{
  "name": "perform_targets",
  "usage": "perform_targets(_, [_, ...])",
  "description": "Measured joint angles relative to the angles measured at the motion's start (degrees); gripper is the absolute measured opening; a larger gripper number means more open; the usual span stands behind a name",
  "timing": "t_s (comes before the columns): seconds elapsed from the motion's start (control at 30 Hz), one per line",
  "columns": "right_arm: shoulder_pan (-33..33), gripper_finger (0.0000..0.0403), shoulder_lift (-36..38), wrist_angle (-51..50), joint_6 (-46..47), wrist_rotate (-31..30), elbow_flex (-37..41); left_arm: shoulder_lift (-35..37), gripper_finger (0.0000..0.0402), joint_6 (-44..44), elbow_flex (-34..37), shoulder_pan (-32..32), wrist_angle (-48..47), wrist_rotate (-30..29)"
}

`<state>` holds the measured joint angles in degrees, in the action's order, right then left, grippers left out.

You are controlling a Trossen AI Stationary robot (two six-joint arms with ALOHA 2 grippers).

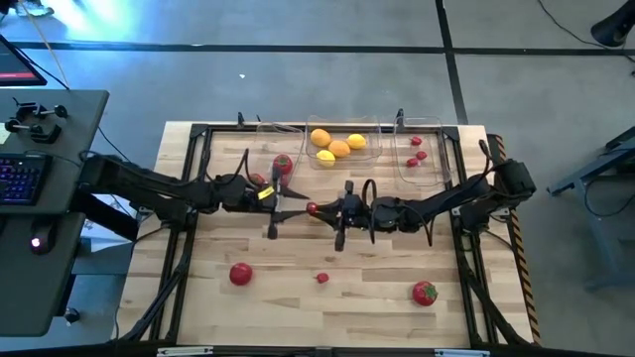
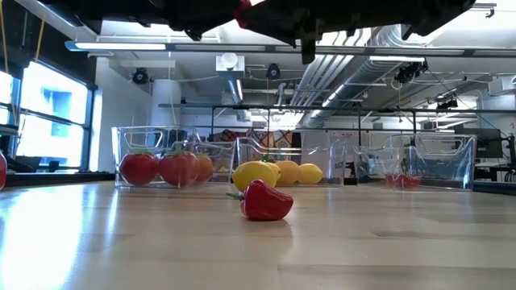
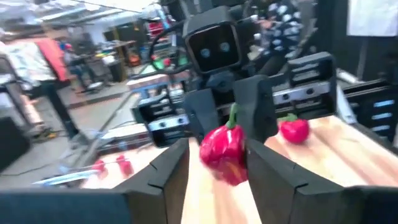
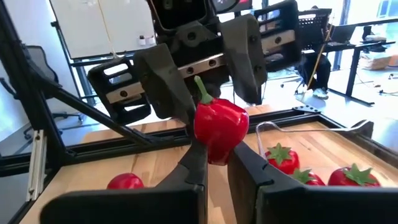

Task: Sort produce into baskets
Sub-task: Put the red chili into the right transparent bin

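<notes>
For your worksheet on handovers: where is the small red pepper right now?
In the high view, the red pepper is mid-table, between the left gripper and the right gripper, just in front of the middle basket.

Bright ceiling lights, soft shadows, left wrist view blurred — glare top-left overhead

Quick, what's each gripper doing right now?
Left gripper: at the pepper, grip cannot be told.
Right gripper: closed, holding the pepper.
</notes>
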<state>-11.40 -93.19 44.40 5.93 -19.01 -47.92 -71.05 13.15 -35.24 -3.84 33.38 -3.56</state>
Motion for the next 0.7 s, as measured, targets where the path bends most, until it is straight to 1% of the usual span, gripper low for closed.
perform_targets(0.13, [0.2,0.0021,3.2,-3.1,-1.2,-1.0,0.0,2.9,0.0154,2.2,0.0,0.1,-3.4,-2.2])
perform_targets(0.23, [1.2,0.0021,7.1,-10.4,-1.9,-3.7,0.0,4.4,0.016,2.3,0.0,0.6,-5.7,-1.5])
perform_targets(0.4, [6.4,0.0021,15.5,-30.9,2.1,-15.0,0.0,4.9,0.0163,0.6,0.2,2.1,-7.2,-0.5])
perform_targets(0.5, [11.6,0.0021,20.9,-45.6,7.4,-20.1,0.0,4.9,0.0163,0.5,2.2,3.5,-4.5,0.4])
perform_targets(0.57, [16.5,0.0021,24.0,-55.6,11.8,-21.5,0.0,4.9,0.0163,-0.1,4.2,5.0,-2.9,0.3])
perform_targets(0.63, [22.2,0.0021,26.2,-63.8,16.0,-21.2,0.0,4.5,0.0163,-2.0,5.4,7.1,-2.6,-0.8])
perform_targets(0.7, [28.2,0.0021,27.3,-69.0,18.2,-19.0,0.0,3.7,0.0163,-4.8,5.6,9.6,-4.4,-1.9])
